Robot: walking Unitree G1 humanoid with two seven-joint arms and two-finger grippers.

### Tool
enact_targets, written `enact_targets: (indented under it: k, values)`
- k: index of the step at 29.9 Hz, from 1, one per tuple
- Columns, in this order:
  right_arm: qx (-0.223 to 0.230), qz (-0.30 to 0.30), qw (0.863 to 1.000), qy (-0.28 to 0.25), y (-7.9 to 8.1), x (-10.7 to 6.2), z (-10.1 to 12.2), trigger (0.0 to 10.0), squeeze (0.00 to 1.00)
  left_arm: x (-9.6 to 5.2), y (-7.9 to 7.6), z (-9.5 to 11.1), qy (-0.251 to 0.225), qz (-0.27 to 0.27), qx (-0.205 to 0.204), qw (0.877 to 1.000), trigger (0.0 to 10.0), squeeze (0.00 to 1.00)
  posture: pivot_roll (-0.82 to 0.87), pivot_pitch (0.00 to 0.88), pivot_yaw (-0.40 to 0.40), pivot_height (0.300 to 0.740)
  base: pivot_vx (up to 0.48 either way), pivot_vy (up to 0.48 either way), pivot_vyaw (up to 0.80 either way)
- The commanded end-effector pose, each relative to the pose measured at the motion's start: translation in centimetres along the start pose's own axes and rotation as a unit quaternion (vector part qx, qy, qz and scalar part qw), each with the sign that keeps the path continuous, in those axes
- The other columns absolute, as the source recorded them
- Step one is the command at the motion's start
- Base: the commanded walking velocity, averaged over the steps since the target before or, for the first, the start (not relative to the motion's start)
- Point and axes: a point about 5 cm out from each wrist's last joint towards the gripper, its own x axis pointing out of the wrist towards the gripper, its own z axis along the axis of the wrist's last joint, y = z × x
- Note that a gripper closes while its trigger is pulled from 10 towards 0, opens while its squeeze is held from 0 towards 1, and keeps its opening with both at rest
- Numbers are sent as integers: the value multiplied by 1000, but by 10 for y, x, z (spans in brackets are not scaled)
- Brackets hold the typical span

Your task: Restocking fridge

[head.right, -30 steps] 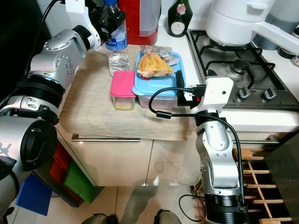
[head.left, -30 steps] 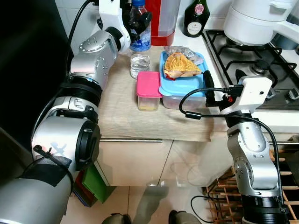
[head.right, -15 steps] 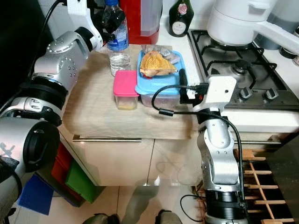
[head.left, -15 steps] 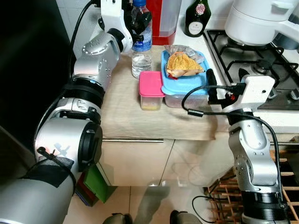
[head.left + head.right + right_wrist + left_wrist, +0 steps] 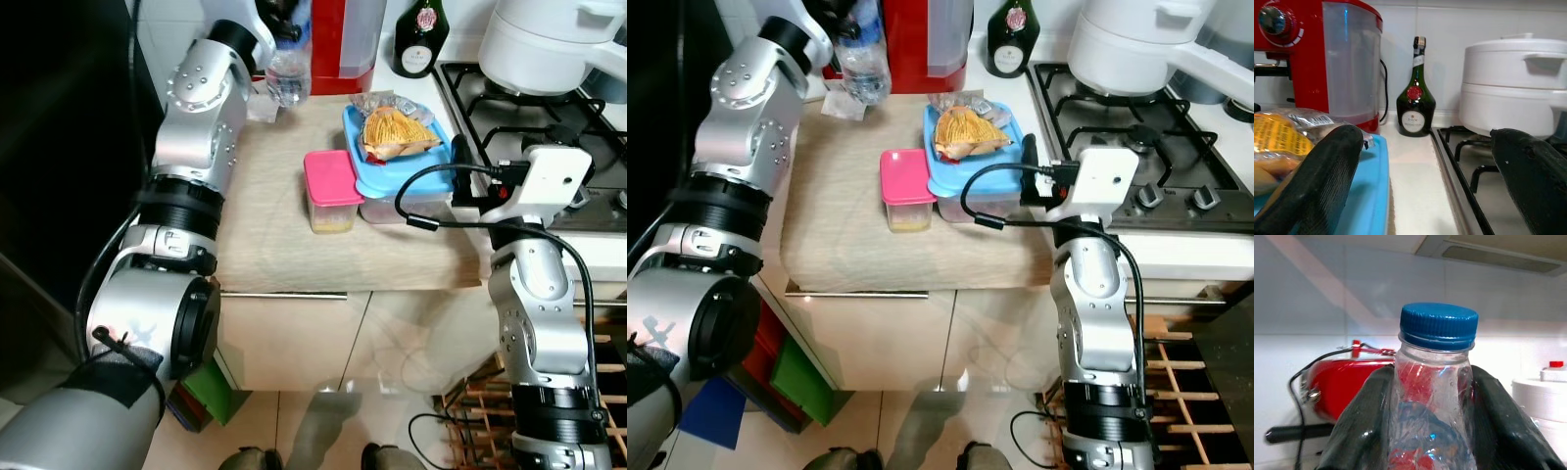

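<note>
**Water bottle lifted off the counter**

At the far left of the counter, the left gripper (image 5: pixel 1432 431) is clenched on one clear water bottle (image 5: pixel 865 61) with a blue cap (image 5: pixel 1439 325). A second ago the bottle stood upright on the wooden worktop (image 5: pixel 265 225) behind the pink tub; now it hangs tilted in the air by the red appliance (image 5: pixel 921 39), higher and further back.

Moving rightward, one pink-lidded tub (image 5: pixel 331 188) touches one blue-lidded container (image 5: pixel 397 186), which carries a bagged pastry (image 5: pixel 392 129). One dark green liqueur bottle (image 5: pixel 1416 98) stands at the back. The right gripper (image 5: pixel 1425 176), fingers spread wide and holding nothing, rests beside the blue container's right edge, as before. One white pot (image 5: pixel 544 44) sits on the gas hob (image 5: pixel 529 127) at far right.
</note>
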Motion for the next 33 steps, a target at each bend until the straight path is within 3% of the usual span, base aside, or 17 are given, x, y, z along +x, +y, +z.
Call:
enact_targets:
  k: [1, 7, 9, 12, 18, 21, 25, 33]
  values:
    - [6, 9, 1000, -4, 5, 0, 1, 10000, 0, -9, 5, 14, -38, 18, 7, 999, 10000, 0, -134, 3, 16, 740, 0, 0, 0]
    - [9, 13, 1000, -23, 7, 2, 6, 10000, 0, -31, 14, 15, -47, 60, 9, 997, 10000, 0, -124, 0, 40, 740, 0, 0, 0]
    - [1, 1, 998, -65, 2, 4, 24, 10000, 0, -49, 20, 18, -60, 88, 42, 993, 10000, 0, -122, 0, 54, 740, 0, 0, 0]
    - [-2, -15, 996, -88, -3, 4, 34, 10000, 0, -62, 23, 18, -67, 105, 65, 990, 10000, 0, -124, 0, 55, 740, 0, 0, 0]
    - [1, -31, 997, -71, -7, 1, 25, 10000, 0, -79, 11, -11, -8, 102, 51, 993, 10000, 0, -116, 0, 51, 740, 0, 0, 0]
    - [24, 1, 999, -32, 9, -1, 11, 10000, 0, -91, 0, -31, 40, 97, 43, 994, 10000, 0, -111, 0, 45, 740, 0, 0, 0]
    - [27, 8, 999, -25, 14, -3, 7, 10000, 0, -94, -6, -29, 36, 95, 43, 994, 10000, 0, -110, 0, 39, 740, 0, 0, 0]
    - [8, 29, 999, -42, 25, 3, 11, 10000, 0, -87, -11, -18, 11, 81, 55, 995, 10000, 0, -109, 0, 28, 740, 0, 0, 0]
